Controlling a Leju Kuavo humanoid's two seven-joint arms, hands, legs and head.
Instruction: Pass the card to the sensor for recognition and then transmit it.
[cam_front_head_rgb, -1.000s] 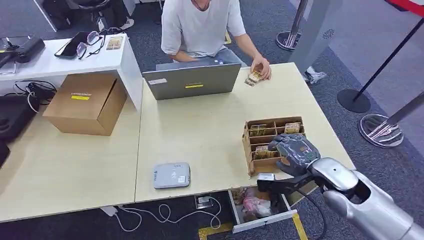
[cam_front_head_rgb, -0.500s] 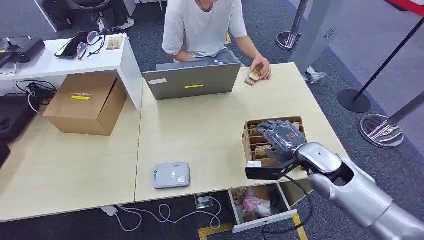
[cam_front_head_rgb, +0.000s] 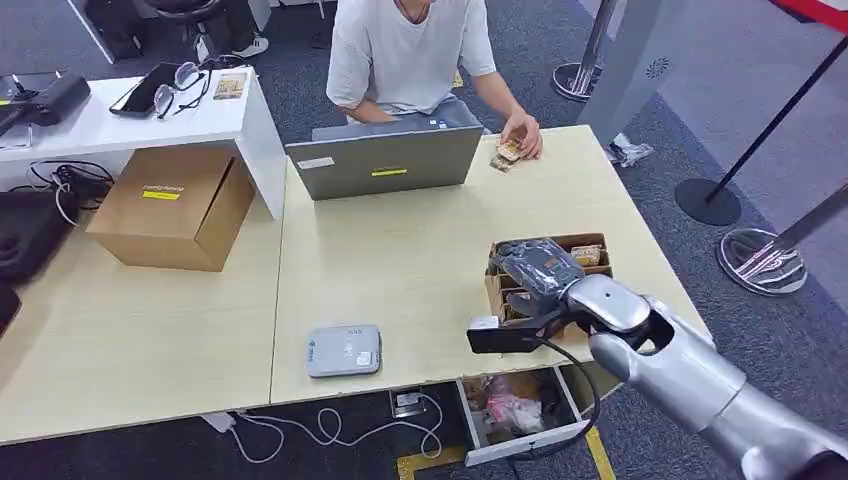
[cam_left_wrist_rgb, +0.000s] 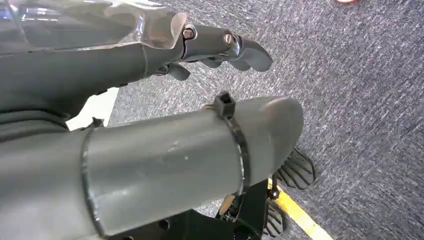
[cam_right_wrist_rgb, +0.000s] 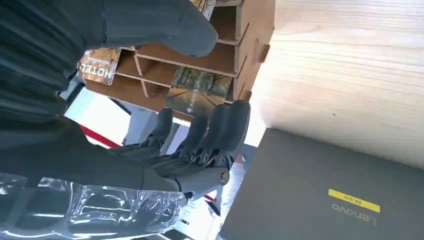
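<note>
Right hand (cam_front_head_rgb: 540, 270) hovers over the card box (cam_front_head_rgb: 596, 243), the landmark here, on the bench (cam_front_head_rgb: 420, 260). In the right wrist view its fingers (cam_right_wrist_rgb: 220, 125) are extended side by side, w/ the thumb above, and a card (cam_right_wrist_rgb: 197, 90) sits between them; it isn't pinched yet, just resting in its slot, with a gap between it and the thumb. Other cards (cam_right_wrist_rgb: 97, 65) sit in the box's compartments. Left hand (cam_left_wrist_rgb: 220, 47) hangs at the robot's side over the carpet, fingers slack and apart, holding nothing. The sensor (cam_front_head_rgb: 343, 350), a flat grey pad, lies well left of the box, nearer the bench's front edge, nothing on it. A person (cam_front_head_rgb: 405, 45) sits at the far side of the bench behind a laptop (cam_front_head_rgb: 385, 160), well beyond the box, one hand on a small card stack (cam_front_head_rgb: 505, 155). Progress, as a judgement: early stage, pick-up prob. under way, card not yet gripped. Left to do: grip the card, lift it clear of the box, carry it left to the sensor, hold it there for the read, then hand it on, likely to the person. No step looks done yet.
</note>
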